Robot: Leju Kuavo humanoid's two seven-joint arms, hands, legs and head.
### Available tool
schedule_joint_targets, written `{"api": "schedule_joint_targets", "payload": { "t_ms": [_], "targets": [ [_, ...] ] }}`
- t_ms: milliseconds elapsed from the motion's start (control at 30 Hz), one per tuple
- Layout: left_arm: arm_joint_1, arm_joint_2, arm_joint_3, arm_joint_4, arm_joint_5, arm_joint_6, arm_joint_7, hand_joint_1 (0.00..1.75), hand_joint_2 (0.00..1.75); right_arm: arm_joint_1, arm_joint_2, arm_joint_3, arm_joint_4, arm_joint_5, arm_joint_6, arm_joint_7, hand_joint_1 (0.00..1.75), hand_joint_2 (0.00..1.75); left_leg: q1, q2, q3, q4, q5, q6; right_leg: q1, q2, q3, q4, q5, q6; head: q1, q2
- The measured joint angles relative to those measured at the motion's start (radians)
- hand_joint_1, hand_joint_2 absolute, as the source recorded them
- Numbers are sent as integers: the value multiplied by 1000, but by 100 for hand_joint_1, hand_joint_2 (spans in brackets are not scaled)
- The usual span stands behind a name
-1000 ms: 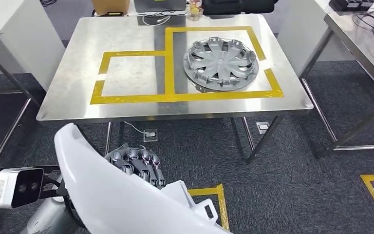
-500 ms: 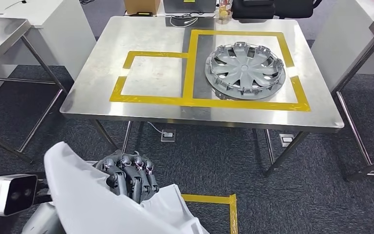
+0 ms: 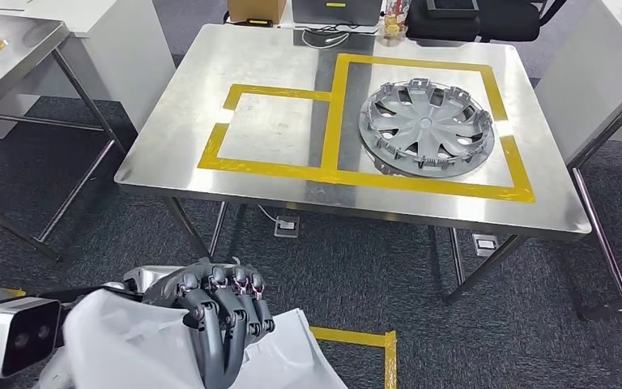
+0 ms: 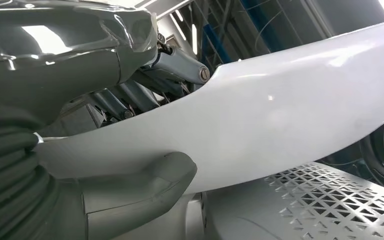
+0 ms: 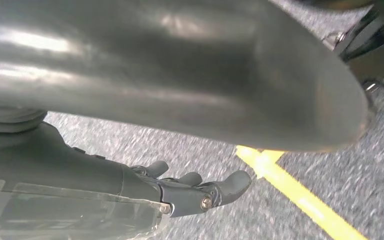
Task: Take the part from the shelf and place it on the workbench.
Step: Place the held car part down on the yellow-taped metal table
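Below the workbench (image 3: 210, 97) edge, the left hand (image 3: 219, 312) grips the white part (image 3: 129, 348) — right hand (image 5: 190, 192) hangs loose, empty.

One white part (image 3: 129, 344), one grey hubcap (image 3: 427, 127), three steel tables (image 3: 210, 81), two robot hands (image 3: 210, 312)

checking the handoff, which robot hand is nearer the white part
Left. The left robot hand grips the white part, fingers curled over its edge and thumb under it. The right robot hand hangs over the grey carpet by a yellow tape line, holding nothing.
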Motion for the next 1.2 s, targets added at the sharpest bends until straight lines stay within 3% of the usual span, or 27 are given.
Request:
{"api": "schedule_joint_targets", "payload": {
  "t_ms": [67, 100, 133, 200, 233, 300, 367, 433, 467, 533, 567, 600, 633, 667, 733, 800, 833, 900, 967, 1033, 1100, 1133, 1200],
  "targets": [
    [-1, -1, -5, 0, -3, 0, 0, 175, 175, 0, 0, 0, 0, 1, -3, -1, 0, 0, 1, -6, 0, 0, -2, 0, -9, 3, -71, 121, -35, 7, 1, 0],
    [-1, -1, -8, 1, -4, 0, 1, 175, 175, 1, 1, 0, 0, 2, -3, -2, 0, 0, 2, -9, 1, 2, -5, -2, -14, 3, -87, 138, -32, 16, 1, 0],
    [-1, -1, -10, 1, -5, 0, 1, 175, 175, 1, 1, 0, 0, 3, -3, -2, 0, 0, 5, -13, 1, 5, -8, -7, -20, 3, -82, 116, -12, 29, 1, 0],
    [-1, -2, -15, 1, -7, 1, 1, 175, 175, 1, 1, 0, 0, 4, -3, -2, 0, 0, 12, -19, 2, 20, -21, -21, -33, 3, -27, -11, 46, 56, 1, 0],
    [-2, -2, -17, 1, -8, 1, 1, 175, 175, 0, 2, 0, 0, 4, -3, -2, 0, 0, 12, -20, -1, 33, -31, -30, -36, 4, 1, -70, 68, 60, 3, 0],
    [-4, -2, -21, 0, -12, 4, 1, 175, 175, -3, 5, 0, 0, 6, -3, -4, 0, 0, 9, -22, -6, 50, -46, -43, -35, 7, 25, -112, 77, 46, 5, 0],
    [-6, -2, -24, -1, -13, 7, 2, 175, 175, -5, 6, 1, -1, 8, -3, -7, 0, 0, 12, -21, -6, 54, -54, -50, -32, 9, 25, -106, 71, 25, 3, 0],
    [-7, -1, -25, -2, -14, 9, 2, 175, 175, -5, 8, 1, -1, 9, -3, -9, 0, 0, 17, -17, -15, 81, -71, -58, -33, 9, 32, -107, 66, 12, 2, 0],
    [-8, -1, -26, -2, -14, 10, 2, 175, 175, -5, 8, 1, -1, 9, -3, -10, 0, 0, 18, -13, -36, 125, -92, -62, -33, 9, 37, -107, 63, 7, 1, 0],
    [-8, 0, -27, -2, -14, 11, 2, 175, 175, -4, 8, 1, -1, 8, -4, -10, 0, 0, 18, -8, -110, 261, -146, -68, -28, 8, 44, -107, 57, -2, 0, 0],
    [-8, 1, -29, -2, -15, 12, 2, 175, 175, -4, 8, 1, -1, 7, -4, -10, 0, 0, 18, -7, -150, 326, -164, -68, -25, 9, 47, -107, 54, -5, 0, 0],
    [-8, 1, -30, -2, -15, 12, 1, 175, 175, -4, 8, 1, -1, 5, -4, -10, 0, 0, 18, -7, -175, 359, -165, -65, -22, 9, 50, -107, 50, -7, 0, 0],
    [-8, 1, -31, -2, -17, 13, 1, 175, 175, -4, 9, 1, -1, 4, -4, -10, 0, 0, 17, -7, -180, 350, -142, -59, -17, 9, 56, -107, 46, -9, 0, 0],
    [-8, 2, -33, -2, -18, 14, 0, 175, 175, -4, 9, 1, -1, 3, -4, -10, 0, 0, 14, -7, -166, 304, -105, -49, -13, 10, 64, -107, 41, -10, 0, 0],
    [-12, 2, -36, -2, -21, 16, -1, 175, 175, -4, 13, 0, -2, 1, -4, -10, 0, 0, 1, -4, -108, 163, -26, -16, -5, 10, 79, -109, 31, -10, 1, 0],
    [-17, 2, -38, -2, -21, 18, -3, 175, 175, -5, 16, 0, -3, 0, -4, -10, 0, 0, -12, 0, -72, 82, -3, 9, -5, 8, 84, -112, 24, -6, 5, 0],
    [-19, 2, -38, -3, -22, 18, -4, 175, 175, -5, 17, 0, -3, 0, -4, -10, 0, 0, -16, 1, -68, 75, -10, 14, -6, 6, 85, -115, 22, -1, 6, 0],
    [-19, 2, -39, -4, -22, 19, -6, 175, 175, -7, 17, 0, -4, 0, -5, -10, 0, 0, -17, -2, -49, 51, -7, 13, -6, 2, 93, -124, 19, 7, 3, 0],
    [-20, 0, -39, -5, -23, 20, -6, 175, 175, -8, 16, 0, -5, 0, -6, -11, 0, 0, -10, -2, -15, 16, 0, 12, -3, 3, 79, -87, 2, 9, 5, 0],
    [-20, -1, -40, -5, -23, 20, -6, 175, 175, -7, 14, 0, -5, -1, -7, -11, 0, 0, -6, -3, 3, 0, -2, 13, -7, 7, 7, 33, -37, 7, 8, 0],
    [-17, -1, -42, -5, -23, 20, -6, 175, 175, -5, 12, 0, -5, -1, -8, -10, 0, 0, -6, -6, 9, 0, -11, 10, -13, 8, -73, 139, -56, 17, 8, 0],
    [-16, -1, -43, -5, -24, 20, -6, 175, 175, -4, 11, 0, -5, 0, -8, -10, 0, 0, -5, -9, 14, 2, -17, 7, -17, 8, -89, 142, -41, 28, 7, 0],
    [-16, -1, -44, -5, -24, 20, -6, 175, 175, -1, 10, 0, -5, 0, -8, -11, 0, 0, 0, -14, 29, 11, -36, -3, -28, 7, -56, 29, 37, 57, 8, 0]
  ]
}}
